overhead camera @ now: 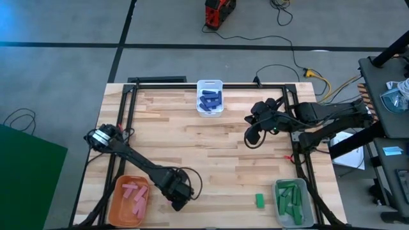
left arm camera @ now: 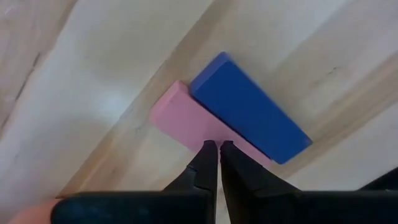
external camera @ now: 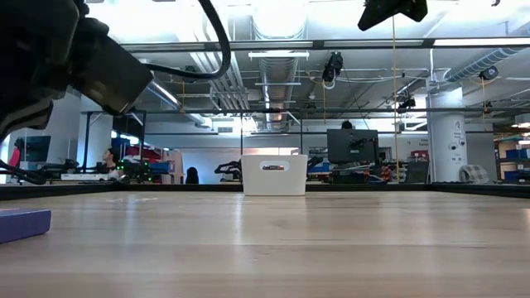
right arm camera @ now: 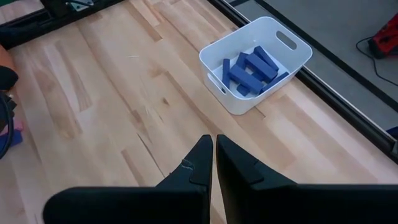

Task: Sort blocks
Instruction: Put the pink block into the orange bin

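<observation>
Left gripper (left arm camera: 218,144) low over the table (overhead camera: 192,150) at the lower left of the high view, just beside the orange bin (overhead camera: 119,204), fingers pressed together above a pink block (left arm camera: 183,118) touching a blue block (left arm camera: 249,109). Right gripper (right arm camera: 214,146) raised at the upper right, fingers closed, holding nothing. Blue blocks in the white bin (overhead camera: 200,86) at the top centre, green ones in the grey bin (overhead camera: 308,207) at the lower right, one green block (overhead camera: 260,200) loose beside it
</observation>
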